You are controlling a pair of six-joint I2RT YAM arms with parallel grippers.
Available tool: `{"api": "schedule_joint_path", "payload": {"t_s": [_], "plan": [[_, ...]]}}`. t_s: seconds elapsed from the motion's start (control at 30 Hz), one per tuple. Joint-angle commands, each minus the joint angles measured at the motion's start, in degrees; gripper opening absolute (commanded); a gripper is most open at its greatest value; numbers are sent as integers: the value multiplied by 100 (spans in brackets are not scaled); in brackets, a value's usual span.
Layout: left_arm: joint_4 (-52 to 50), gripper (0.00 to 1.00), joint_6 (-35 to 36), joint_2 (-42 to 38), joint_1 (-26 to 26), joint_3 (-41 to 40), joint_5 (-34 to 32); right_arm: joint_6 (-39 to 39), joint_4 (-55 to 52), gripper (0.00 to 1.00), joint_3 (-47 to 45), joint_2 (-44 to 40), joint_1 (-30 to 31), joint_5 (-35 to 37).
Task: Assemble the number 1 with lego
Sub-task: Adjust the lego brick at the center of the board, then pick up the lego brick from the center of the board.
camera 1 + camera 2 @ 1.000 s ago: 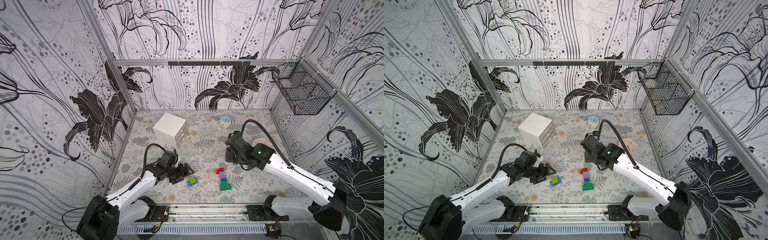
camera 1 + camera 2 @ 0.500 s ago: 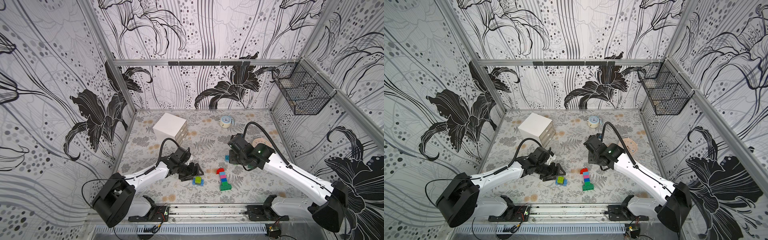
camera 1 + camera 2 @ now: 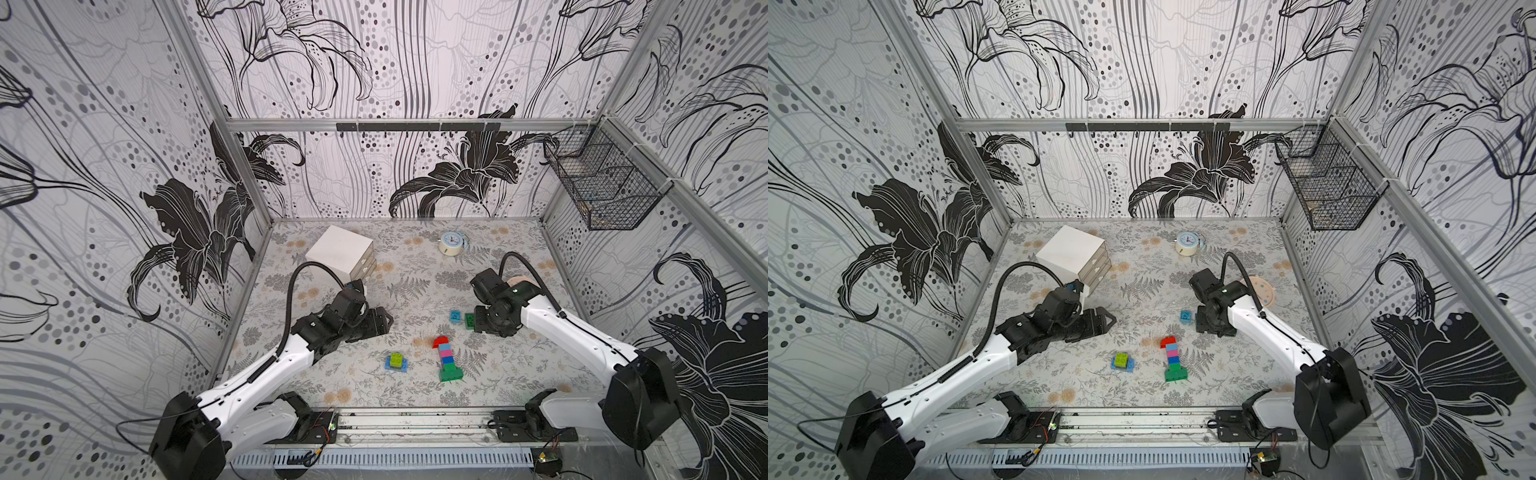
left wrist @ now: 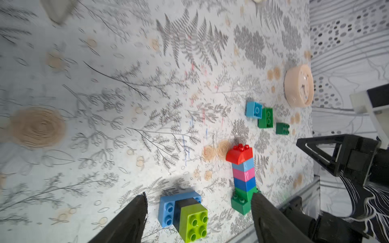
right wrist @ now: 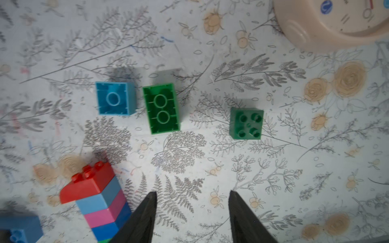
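Right end effector (image 5: 192, 192), wide and empty, hovers just short of the oblong green brick (image 5: 161, 108), long axis crossing its closing line. Left end effector (image 4: 198, 194), also wide, sits farther off.

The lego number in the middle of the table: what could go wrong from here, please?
1. The light blue brick and the oblong green brick lie hollow side up, close together; the open right claw could nudge one while taking the other, and either needs turning first.
2. The brick column lies unheld; pressing a piece on may push it askew.
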Motion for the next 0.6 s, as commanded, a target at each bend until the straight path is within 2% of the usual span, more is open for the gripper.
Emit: {"api": "schedule_joint_path", "payload": {"t_s": [0.0,0.13,0.27,0.57], "plan": [[-139,81,-121,-268,-12,-15,-1100,-198,-96,62,-123,33,-402,144],[-98,81,-226,-443,-5,-137,-1269,-572,126,66,-186,217,-842,109],[-107,82,-215,-470,-3,-170,-1266,-982,338,65,-135,622,-1178,-101],[-139,81,-205,-528,14,-212,-1290,-1394,637,60,-4,1390,-1502,-250]]}}
